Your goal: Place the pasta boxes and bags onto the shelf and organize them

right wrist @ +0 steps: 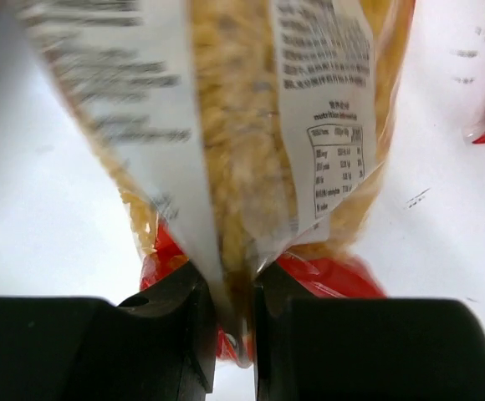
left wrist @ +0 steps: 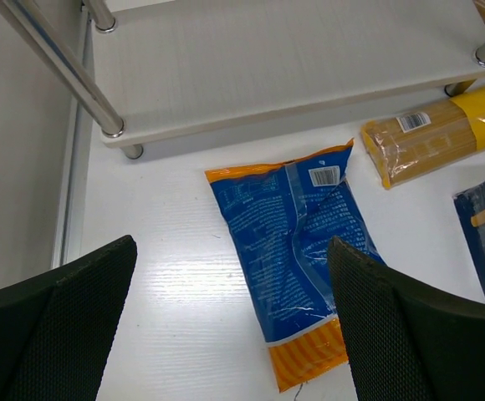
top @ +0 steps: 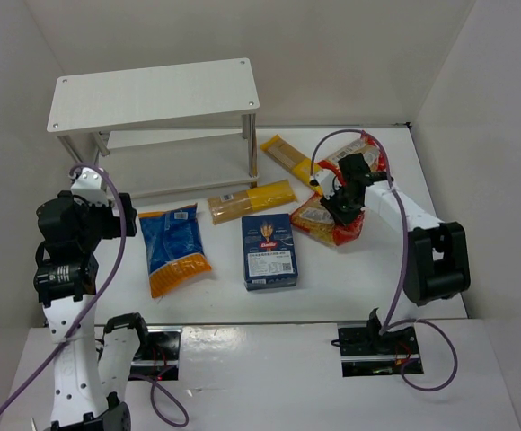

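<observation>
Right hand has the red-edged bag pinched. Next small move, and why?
Probably raise the right hand straight up a little. It is shut on a fold of the red-edged bag, whose other end lies beside the blue box, and a long yellow pack lies between it and the shelf. Lifting first should avoid dragging the bag across them.

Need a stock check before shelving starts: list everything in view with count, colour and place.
shelf: 1, white, far left
box: 1, dark blue, centre
blue-and-orange bag: 1, left of box
yellow packs: 2, one before shelf's right legs, one right of shelf
red-edged bags: 2, clear, right side; one in right gripper, one behind it
table: 1, white, under all
left gripper: 1, black, open above blue-and-orange bag
right gripper: 1, black, shut on red-edged bag
</observation>
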Robot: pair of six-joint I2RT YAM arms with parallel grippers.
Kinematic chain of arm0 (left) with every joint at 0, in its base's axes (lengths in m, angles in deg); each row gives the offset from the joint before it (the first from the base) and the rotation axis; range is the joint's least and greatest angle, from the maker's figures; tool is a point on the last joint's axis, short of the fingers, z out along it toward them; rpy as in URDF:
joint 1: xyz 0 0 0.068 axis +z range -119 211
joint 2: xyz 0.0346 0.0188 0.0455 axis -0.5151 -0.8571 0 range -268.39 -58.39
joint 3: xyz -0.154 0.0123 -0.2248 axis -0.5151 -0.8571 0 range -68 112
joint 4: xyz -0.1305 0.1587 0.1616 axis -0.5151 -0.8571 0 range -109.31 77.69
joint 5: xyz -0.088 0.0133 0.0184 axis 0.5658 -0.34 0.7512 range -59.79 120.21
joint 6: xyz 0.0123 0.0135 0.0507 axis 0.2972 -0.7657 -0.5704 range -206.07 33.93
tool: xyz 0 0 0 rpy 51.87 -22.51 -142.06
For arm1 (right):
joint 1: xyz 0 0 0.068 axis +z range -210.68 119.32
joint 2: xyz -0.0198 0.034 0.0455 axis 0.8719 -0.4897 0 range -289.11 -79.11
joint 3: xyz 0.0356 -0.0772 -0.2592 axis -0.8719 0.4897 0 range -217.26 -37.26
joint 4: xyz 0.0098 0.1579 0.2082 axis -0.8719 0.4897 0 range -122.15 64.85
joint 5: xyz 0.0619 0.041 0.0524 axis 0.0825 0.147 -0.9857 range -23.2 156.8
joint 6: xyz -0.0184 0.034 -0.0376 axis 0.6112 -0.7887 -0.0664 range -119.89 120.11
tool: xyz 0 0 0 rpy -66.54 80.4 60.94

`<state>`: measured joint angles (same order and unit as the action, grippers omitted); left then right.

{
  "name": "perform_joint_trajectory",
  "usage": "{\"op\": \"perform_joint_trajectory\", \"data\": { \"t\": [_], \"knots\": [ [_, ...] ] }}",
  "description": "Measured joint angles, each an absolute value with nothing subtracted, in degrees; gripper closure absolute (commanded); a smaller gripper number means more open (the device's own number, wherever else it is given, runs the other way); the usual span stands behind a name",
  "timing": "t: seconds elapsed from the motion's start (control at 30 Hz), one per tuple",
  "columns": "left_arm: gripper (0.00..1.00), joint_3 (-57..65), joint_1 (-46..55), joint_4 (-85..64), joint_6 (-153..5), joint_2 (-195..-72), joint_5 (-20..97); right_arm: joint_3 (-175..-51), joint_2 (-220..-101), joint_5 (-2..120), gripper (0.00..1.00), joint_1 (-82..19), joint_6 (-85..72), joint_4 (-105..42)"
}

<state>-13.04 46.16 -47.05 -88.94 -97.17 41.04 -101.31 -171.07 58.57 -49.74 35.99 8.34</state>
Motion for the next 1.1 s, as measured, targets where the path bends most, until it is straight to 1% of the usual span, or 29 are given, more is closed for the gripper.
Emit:
{"op": "perform_joint_trajectory", "data": {
  "t": [0.1, 0.23, 0.4, 0.6, 0.73, 0.9, 1.1],
  "knots": [
    [0.00, -13.0, 46.2, -47.1, -89.2, -97.3, 42.5, -105.0, -166.6, 57.8, 1.00, -46.3, 34.5, 13.3],
    [0.00, -13.0, 46.2, -47.5, -90.7, -98.0, 45.5, -113.7, -163.1, 57.7, 1.00, -41.6, 32.8, 19.1],
    [0.00, -13.0, 46.2, -48.6, -92.2, -98.7, 49.1, -122.9, -161.9, 56.1, 1.00, -39.4, 31.4, 20.3],
    [0.00, -13.1, 46.2, -50.1, -97.5, -97.1, 57.6, -128.7, -162.0, 53.5, 1.00, -36.9, 30.6, 23.9],
    [0.00, -13.1, 44.2, -50.7, -103.5, -97.0, 64.6, -135.7, -165.0, 49.6, 1.00, -33.4, 30.1, 29.0],
    [0.00, -13.1, 42.7, -51.2, -112.2, -100.7, 73.6, -142.1, -170.9, 42.0, 1.00, -27.0, 30.0, 30.4],
    [0.00, -14.7, 42.5, -50.7, -121.3, -104.5, 82.0, -151.1, -181.3, 32.4, 1.00, -22.8, 30.0, 33.2]
  ]
}}
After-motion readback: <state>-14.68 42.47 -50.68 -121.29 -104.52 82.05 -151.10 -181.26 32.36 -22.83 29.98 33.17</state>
